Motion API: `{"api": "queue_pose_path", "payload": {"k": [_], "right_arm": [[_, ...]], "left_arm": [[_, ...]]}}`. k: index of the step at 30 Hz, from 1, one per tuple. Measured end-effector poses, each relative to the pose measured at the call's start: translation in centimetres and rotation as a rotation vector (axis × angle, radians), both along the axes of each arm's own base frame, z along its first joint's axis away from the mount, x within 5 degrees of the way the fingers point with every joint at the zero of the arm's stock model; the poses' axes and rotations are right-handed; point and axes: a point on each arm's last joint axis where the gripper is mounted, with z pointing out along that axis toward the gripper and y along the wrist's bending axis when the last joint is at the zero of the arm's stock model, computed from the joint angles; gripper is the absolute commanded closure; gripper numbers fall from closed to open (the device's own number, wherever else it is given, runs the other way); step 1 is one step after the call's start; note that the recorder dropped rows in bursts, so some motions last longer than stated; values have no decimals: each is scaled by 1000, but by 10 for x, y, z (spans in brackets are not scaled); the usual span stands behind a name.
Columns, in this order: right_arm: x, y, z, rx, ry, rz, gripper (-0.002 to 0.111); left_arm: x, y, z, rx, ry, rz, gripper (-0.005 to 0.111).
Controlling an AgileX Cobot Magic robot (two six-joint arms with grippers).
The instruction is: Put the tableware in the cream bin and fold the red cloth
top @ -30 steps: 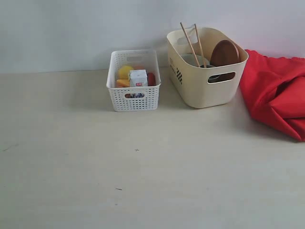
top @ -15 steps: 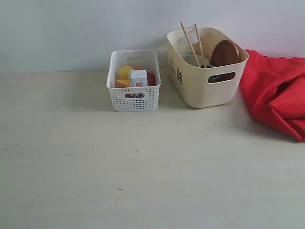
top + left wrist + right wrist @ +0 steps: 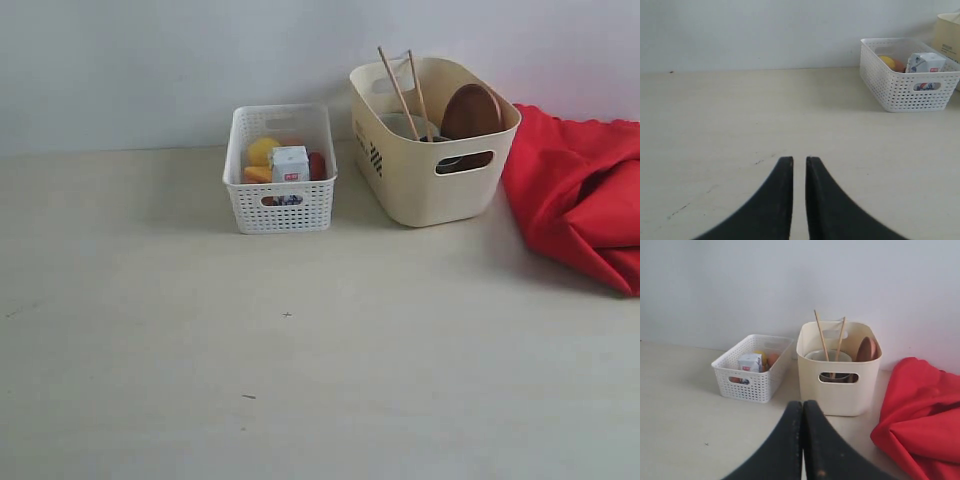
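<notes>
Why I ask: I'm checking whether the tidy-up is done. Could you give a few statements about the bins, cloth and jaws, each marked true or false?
1. The chopsticks stand in the cream bin. True.
2. The red cloth is inside the cream bin. False: it lies bunched on the table beside that bin.
3. The milk carton sits in the white lattice basket. True.
4. The brown plate lies flat on the table. False: it leans upright inside the cream bin.
5. The right gripper has its jaws spread wide. False: they are pressed together, holding nothing.
</notes>
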Motion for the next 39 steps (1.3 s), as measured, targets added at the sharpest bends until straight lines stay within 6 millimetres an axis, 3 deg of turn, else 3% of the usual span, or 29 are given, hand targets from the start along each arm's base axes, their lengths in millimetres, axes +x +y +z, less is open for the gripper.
{"api": "queue_pose_path", "payload": {"k": [13,30,39], "right_arm": [[-3,-18,-72,-48,-16,-201,108],[-4,-21,-72,-5,-32,-234,108],[-5,-23,-78,-104,12,-246,108]], "left_arm": [[0,0,0,0,0,0,95],[0,0,0,0,0,0,95],[0,0,0,0,0,0,95]]}}
